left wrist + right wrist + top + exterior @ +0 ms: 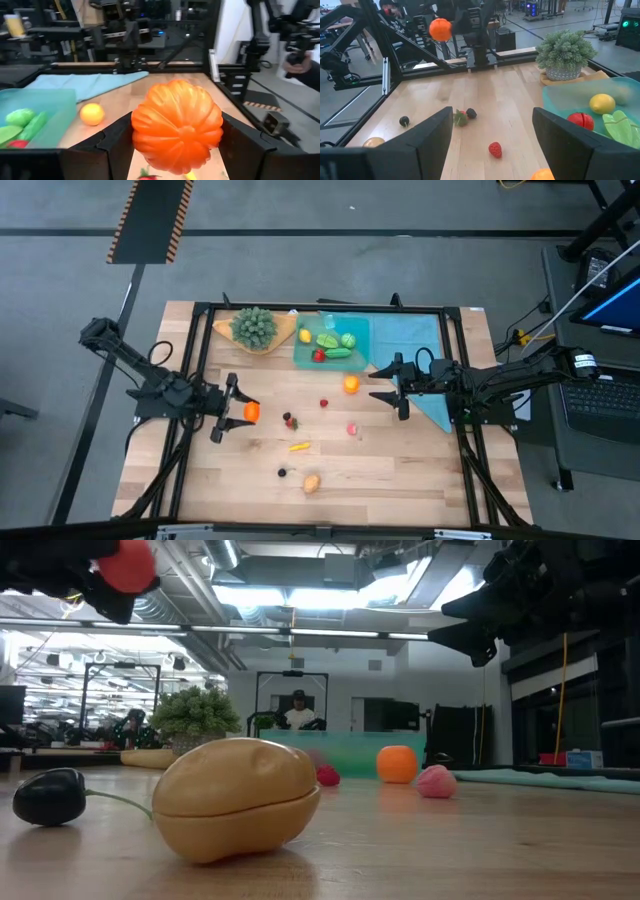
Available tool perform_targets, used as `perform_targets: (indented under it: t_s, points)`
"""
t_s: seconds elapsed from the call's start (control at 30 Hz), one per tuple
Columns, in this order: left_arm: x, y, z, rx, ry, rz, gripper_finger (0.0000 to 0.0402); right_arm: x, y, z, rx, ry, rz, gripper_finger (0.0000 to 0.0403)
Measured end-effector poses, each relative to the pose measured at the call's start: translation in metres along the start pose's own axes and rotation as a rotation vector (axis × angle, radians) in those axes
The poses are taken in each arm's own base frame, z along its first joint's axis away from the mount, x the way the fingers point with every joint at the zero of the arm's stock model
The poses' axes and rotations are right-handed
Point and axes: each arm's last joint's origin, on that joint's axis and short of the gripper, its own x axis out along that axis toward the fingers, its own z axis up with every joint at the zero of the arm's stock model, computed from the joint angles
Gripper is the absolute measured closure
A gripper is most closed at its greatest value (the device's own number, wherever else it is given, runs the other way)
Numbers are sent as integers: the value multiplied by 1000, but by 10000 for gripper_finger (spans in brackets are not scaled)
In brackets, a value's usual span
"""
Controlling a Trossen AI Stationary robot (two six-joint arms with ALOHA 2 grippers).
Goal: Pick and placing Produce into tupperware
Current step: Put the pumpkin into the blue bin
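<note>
The left gripper (pixel 232 412) was clamped on a small ribbed orange toy pumpkin (pixel 250 412), its two dark fingers (pixel 111 145) pressed against either side, and it hung raised over the left half of the pale wooden table (pixel 400 470); the right gripper (pixel 392 386) hovered near the table's middle with its fingers spread wide and nothing between them.

The shallow teal-tinted clear plastic container (pixel 305 358) sat at the far edge of the table, beside a bushy green plant (pixel 253 326) on a tan wooden dish (pixel 282 337) and touching a flat teal cloth (pixel 415 340); inside lay a yellow lemon (pixel 305 335), a red piece (pixel 318 356) and several green pieces (pixel 340 352).

Loose produce was scattered across the boards: an orange ball (pixel 351 384) just beside the container; a red strawberry (pixel 324 403); a pink piece (pixel 352 429); a small yellow-orange piece (pixel 299 446); a dark berry (pixel 283 473).

Only the low view showed the tan potato (pixel 237 798) as two halves joined along a seam; only the left wrist view showed the held pumpkin from the front, lifted well clear of the tabletop.
</note>
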Motion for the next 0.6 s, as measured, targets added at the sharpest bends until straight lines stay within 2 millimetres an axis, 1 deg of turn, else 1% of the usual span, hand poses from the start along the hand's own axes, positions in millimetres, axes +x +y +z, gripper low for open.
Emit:
perform_targets:
  t_s: [0.13,0.3,0.6]
  points:
    - [6,8,-2,-6,23,42,168,0,0,0,0,0,0,128]
    - [13,19,-6,-5,60,53,168,0,0,0,-1,0,0,128]
    - [17,38,-4,23,61,82,168,0,0,0,-5,0,0,128]
